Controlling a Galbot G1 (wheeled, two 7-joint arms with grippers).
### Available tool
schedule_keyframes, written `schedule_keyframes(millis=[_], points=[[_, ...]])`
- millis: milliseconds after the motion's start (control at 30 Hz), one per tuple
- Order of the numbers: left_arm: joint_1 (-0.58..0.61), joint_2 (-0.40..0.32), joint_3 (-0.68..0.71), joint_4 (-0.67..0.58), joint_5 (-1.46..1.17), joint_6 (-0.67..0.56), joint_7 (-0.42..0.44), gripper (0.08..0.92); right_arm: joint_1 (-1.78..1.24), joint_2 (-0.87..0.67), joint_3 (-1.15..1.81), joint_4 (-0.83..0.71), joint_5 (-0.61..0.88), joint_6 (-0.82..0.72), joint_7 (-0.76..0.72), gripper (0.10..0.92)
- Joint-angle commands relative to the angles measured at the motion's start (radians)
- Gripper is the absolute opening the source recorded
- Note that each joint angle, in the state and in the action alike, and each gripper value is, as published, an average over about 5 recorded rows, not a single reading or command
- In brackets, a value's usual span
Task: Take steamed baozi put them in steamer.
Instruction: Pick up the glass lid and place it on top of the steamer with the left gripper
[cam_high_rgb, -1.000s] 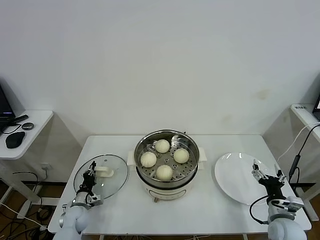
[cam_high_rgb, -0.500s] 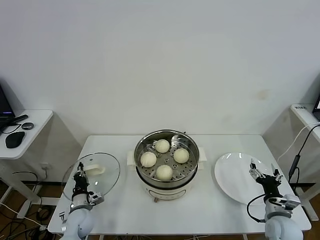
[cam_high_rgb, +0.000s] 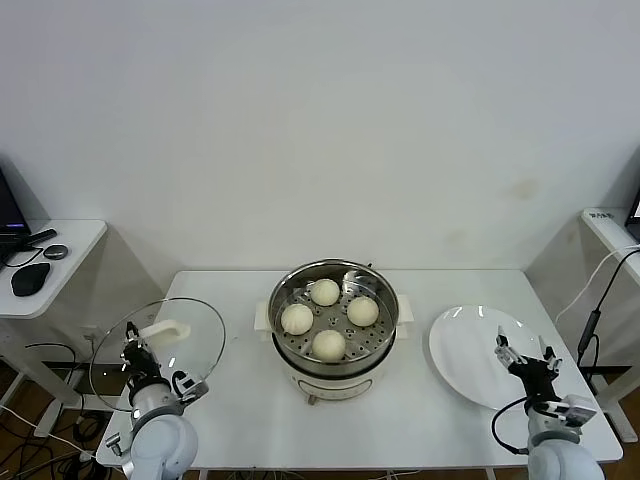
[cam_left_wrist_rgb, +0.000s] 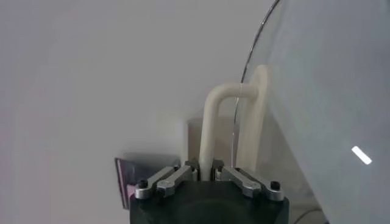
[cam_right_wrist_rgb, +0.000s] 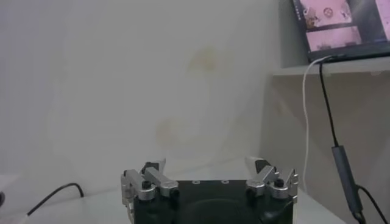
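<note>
While the head view shows all four steamed baozi (cam_high_rgb: 331, 316) sitting on the perforated tray inside the steamer (cam_high_rgb: 333, 325) at the middle of the bench (cam_high_rgb: 420, 400), the loading step reads as done; covering the pot is probably next. Left gripper (cam_high_rgb: 140, 352) is at the near left corner of the bench, fingers pinched on the white handle (cam_high_rgb: 163, 330) of the glass lid (cam_high_rgb: 155, 350), which stands tilted up on edge, overhanging the bench edge, well apart from the steamer. Holding by the handle keeps the glass clear of the fingers. Right gripper (cam_high_rgb: 527, 362) waits at the near right, fingers spread and holding nothing, at the near edge of the white plate (cam_high_rgb: 470, 350), which carries no buns.

Left wrist view: fingers (cam_left_wrist_rgb: 241, 177) pressed onto the lid handle (cam_left_wrist_rgb: 216, 119) from both sides; the lid's glass (cam_left_wrist_rgb: 323, 91) rises beside it.

Right wrist view: right gripper (cam_right_wrist_rgb: 210, 176) with fingers (cam_right_wrist_rgb: 146, 178) wide apart, nothing between them; a wall and a cable (cam_right_wrist_rgb: 332, 140) behind.

Change from a second ago: the lid lay near flat on the bench just beside the steamer; it is now raised, tilted and carried outward to the left. Right gripper has drifted slightly nearer. Baozi unmoved.
</note>
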Motion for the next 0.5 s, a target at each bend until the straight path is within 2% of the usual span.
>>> schedule_keyframes(millis=[33, 167, 500], points=[[0.042, -0.069, 0.08, -0.277, 0.15, 0.097, 0.119, 0.18, -0.008, 0.017, -0.002, 0.004, -0.025, -0.011, 0.002, 0.823], [0.05, -0.08, 0.158, -0.32, 0.166, 0.096, 0.127, 0.18, -0.006, 0.028, -0.005, -0.014, -0.04, -0.009, 0.001, 0.823], [-0.1, -0.1, 0.388, -0.192, 0.179, 0.097, 0.151, 0.18, -0.035, 0.061, -0.018, -0.006, -0.066, -0.005, -0.02, 0.823]])
